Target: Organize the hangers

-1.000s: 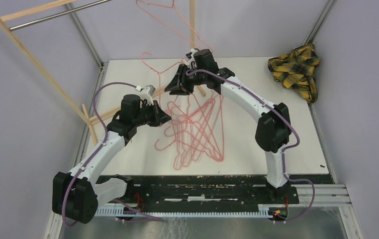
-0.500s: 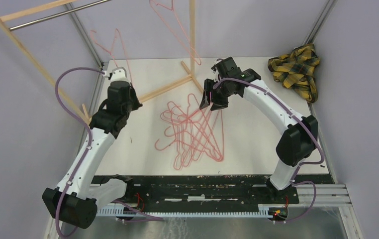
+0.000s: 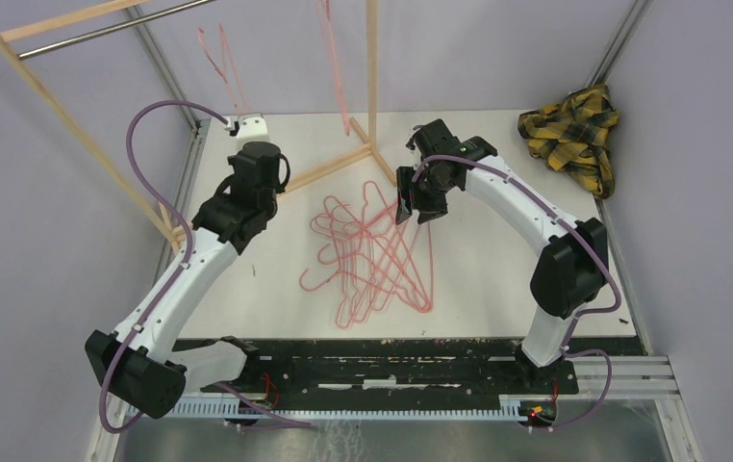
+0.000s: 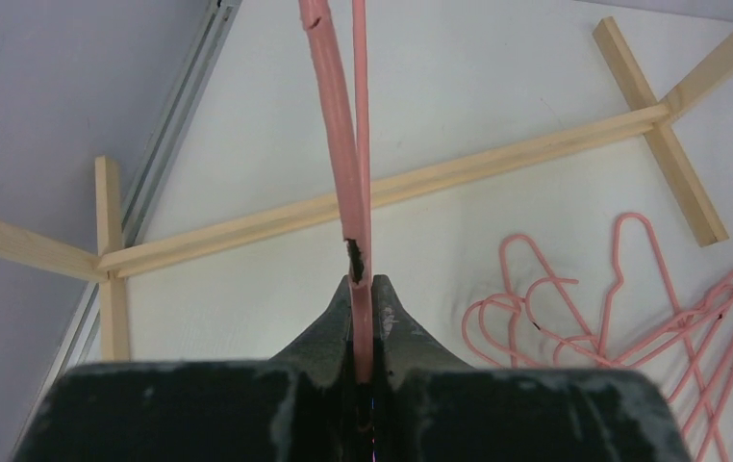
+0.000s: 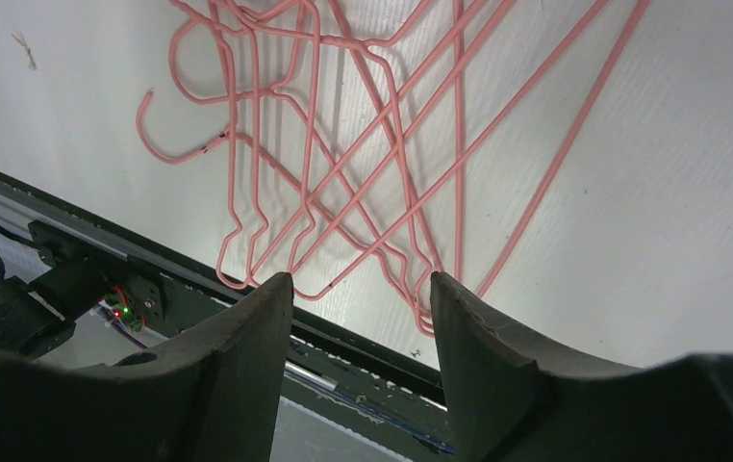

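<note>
L tool (image 4: 363,294) pinches 1 hanger (image 4: 348,144); 2nd hanger (image 3: 332,58) hangs by rack (image 3: 372,77). Tangled pile (image 3: 372,250) on surface (image 3: 536,241), count unclear; R tool (image 5: 361,289) spread above it.

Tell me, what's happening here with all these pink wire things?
Two robot arms are tidying up. The left gripper is shut on one pink hanger, holding it up by the wooden rack. The right gripper hangs open and empty over the pile of hangers lying tangled on the table. Another hanger hangs at the back.
</note>
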`<state>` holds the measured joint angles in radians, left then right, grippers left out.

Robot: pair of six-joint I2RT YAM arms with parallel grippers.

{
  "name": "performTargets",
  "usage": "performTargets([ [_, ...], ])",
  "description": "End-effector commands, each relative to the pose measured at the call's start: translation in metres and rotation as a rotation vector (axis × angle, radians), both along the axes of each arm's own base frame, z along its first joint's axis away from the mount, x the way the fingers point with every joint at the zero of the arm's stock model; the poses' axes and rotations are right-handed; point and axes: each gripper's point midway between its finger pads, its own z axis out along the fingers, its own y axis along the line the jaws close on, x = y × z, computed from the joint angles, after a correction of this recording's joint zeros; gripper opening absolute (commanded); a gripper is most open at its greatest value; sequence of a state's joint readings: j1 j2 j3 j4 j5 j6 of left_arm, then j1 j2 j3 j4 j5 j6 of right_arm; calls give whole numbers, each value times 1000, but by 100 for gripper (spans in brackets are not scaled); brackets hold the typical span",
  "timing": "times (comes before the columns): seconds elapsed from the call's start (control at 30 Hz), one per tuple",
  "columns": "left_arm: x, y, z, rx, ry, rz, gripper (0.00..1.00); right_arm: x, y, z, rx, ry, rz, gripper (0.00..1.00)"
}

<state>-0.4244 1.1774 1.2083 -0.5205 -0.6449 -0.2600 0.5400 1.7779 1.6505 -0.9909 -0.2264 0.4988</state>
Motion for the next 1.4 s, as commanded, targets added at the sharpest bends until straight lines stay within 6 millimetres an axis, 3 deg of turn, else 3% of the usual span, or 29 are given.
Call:
performTargets([
  [0.0,-2,4,32,34,-137,58,3,13,0,3,-4,-31,10,63],
  [0.17,-8,-5,24,53,-148,58,3,17,-1,-2,-1,-21,7,62],
  [0.27,-2,-7,33,59,-173,57,3,20,0,-5,6,-16,4,62],
  [0.47,15,-13,57,102,-225,47,3,28,0,-6,18,-16,-3,62],
  [0.7,39,-25,64,101,-243,24,3,37,-2,-6,36,-15,-26,62],
  [1.03,69,-19,74,68,-250,22,3,42,-4,-13,54,12,-34,61],
  [1.17,83,-18,71,51,-226,2,3,42,-4,-17,64,32,-34,61],
  [1.37,97,-37,53,23,-137,-109,3,44,-7,-17,68,35,-46,60],
])
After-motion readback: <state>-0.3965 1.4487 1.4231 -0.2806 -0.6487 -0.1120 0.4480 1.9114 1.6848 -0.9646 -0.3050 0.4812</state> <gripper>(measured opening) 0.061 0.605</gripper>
